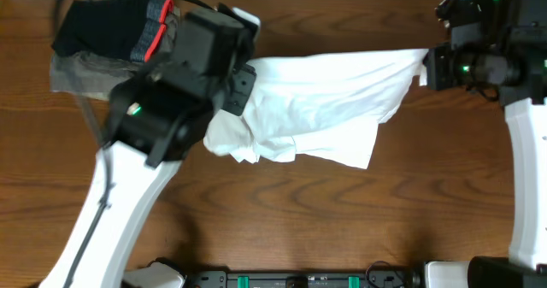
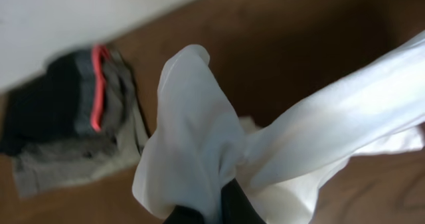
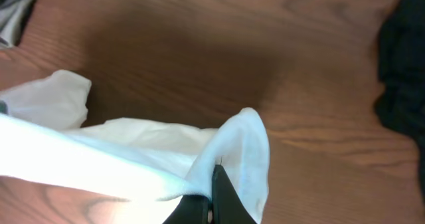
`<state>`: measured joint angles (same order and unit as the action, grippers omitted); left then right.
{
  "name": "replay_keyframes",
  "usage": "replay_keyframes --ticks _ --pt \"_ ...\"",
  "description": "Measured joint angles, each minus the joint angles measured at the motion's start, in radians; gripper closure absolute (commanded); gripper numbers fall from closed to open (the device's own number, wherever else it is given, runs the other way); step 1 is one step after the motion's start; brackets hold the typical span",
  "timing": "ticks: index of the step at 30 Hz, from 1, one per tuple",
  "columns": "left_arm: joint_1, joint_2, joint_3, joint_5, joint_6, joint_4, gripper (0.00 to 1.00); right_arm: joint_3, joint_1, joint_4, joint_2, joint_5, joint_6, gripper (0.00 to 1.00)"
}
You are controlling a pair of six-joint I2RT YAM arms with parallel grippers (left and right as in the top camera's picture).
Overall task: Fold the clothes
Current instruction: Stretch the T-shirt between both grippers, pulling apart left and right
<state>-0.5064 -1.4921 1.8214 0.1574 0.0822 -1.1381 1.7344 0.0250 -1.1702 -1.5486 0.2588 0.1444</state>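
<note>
Wood table. White T-shirt hangs stretched just right of the dark clothes pile, its lower bulk bunched and sagging. Grip: left fingers pinched shut on the shirt end nearest the pile; right fingers pinched shut on the end farthest from it. Risks: a thin pinch slips under tension; bunched cloth lands creased or snags the pile.

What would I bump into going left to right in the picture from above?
Pile of dark clothes, left end effector, white T-shirt stretched between both, right end effector.
</note>
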Motion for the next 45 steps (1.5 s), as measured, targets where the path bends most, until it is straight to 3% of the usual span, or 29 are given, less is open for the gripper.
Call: replay_keyframes --ticks 11,20,27,32,38,45 --pt "0.015 -0.249 -0.174 -0.004 -0.004 -0.032 0.94 -0.324 0.064 0.203 -0.034 0.004 -0.098 0.99" --pt "0.095 -0.319 -0.278 -0.056 -0.005 -0.006 0.93 -0.400 0.091 0.247 -0.039 0.052 -0.134 0.99" --pt "0.222 -0.318 -0.286 -0.032 -0.007 -0.014 0.83 -0.401 0.137 0.264 -0.039 0.001 -0.149 0.99" --pt "0.280 -0.318 -0.289 0.000 -0.005 0.008 0.62 -0.401 0.150 0.271 -0.039 -0.040 -0.160 0.99" --pt "0.278 -0.318 -0.289 -0.013 -0.009 0.107 0.44 -0.401 0.149 0.278 -0.040 -0.054 -0.164 0.99" --pt "0.277 -0.318 -0.289 -0.126 0.001 0.225 0.39 -0.401 0.150 0.283 -0.039 -0.055 -0.164 0.99"
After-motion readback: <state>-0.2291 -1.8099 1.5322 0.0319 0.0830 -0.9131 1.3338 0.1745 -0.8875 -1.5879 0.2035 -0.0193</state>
